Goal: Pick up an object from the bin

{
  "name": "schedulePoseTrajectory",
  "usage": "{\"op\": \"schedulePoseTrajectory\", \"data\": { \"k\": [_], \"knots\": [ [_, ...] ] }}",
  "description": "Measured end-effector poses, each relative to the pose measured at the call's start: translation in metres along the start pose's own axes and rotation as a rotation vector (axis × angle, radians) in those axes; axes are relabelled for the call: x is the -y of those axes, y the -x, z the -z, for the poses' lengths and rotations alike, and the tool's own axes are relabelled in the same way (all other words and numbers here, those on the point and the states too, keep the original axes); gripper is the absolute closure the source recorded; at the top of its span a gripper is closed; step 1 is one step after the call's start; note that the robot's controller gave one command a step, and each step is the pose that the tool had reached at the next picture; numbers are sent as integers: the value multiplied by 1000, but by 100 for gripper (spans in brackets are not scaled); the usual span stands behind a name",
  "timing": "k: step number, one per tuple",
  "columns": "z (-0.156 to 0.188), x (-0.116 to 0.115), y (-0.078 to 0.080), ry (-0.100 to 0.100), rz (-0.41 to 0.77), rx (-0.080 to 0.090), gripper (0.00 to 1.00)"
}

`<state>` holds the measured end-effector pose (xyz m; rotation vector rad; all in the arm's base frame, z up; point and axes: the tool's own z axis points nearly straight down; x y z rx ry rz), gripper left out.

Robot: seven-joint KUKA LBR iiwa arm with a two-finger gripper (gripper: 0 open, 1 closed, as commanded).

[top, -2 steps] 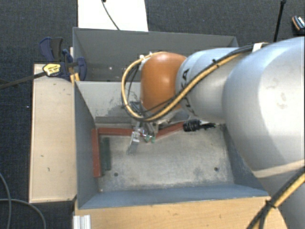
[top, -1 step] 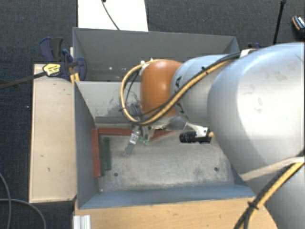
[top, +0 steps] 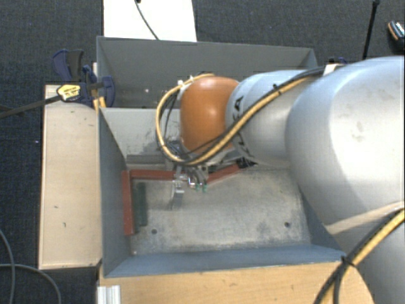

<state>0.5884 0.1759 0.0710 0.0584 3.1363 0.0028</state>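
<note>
My gripper (top: 182, 185) hangs low over the bin floor, left of the middle, under the orange wrist cover. Just behind it a long red-brown bar (top: 152, 175) lies across the floor, its right part passing under the wrist. A second red-brown bar (top: 128, 202) lies along the left wall and meets the first at a corner. A dark green-grey block (top: 139, 202) rests against that second bar, a short way left of the gripper. Nothing shows in the gripper's grasp.
The arm comes in from the right and covers the bin's back right part. Bare grey floor with small dark specks stretches from the gripper to the front wall and to the right.
</note>
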Motion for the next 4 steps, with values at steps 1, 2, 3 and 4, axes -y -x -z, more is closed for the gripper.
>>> {"op": "schedulePoseTrajectory", "data": {
  "k": [1,2,3,4],
  "knots": [
    [0,0,0,0,-5,-1,100],
    [66,0,3,1,-9,4,100],
    [89,0,4,1,-12,1,100],
    [129,-1,6,1,-14,3,100]
  ]
}}
